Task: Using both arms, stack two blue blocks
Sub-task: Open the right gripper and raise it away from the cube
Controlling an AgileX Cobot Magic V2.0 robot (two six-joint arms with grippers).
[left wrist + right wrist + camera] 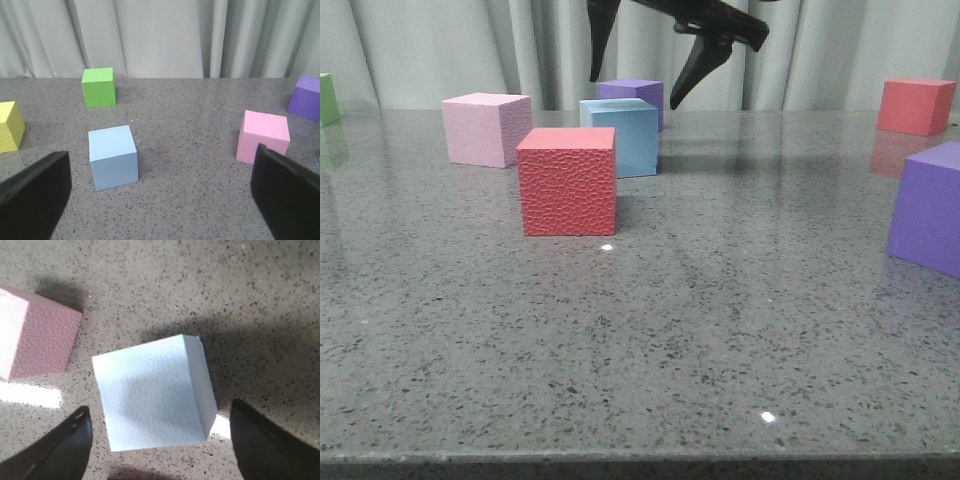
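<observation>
One light blue block [625, 135] stands on the table behind the red cube [567, 181]. My right gripper [634, 92] hangs open just above it, apart from it. In the right wrist view the same blue block [150, 395] lies between and beyond the spread black fingers [55, 450], untouched, with my right gripper [160, 452] empty. The second blue block [113, 156] shows only in the left wrist view, standing on the table ahead of my left gripper [160, 200], nearer one finger. The left gripper is wide open and empty, and it is out of the front view.
A pink cube [486, 128] and a purple cube [632, 95] stand close to the first blue block. A green cube [328, 98], a red cube [915, 105] and a purple cube [930, 205] sit toward the edges. Green [99, 87], yellow [10, 126] and pink [264, 135] cubes surround the second block.
</observation>
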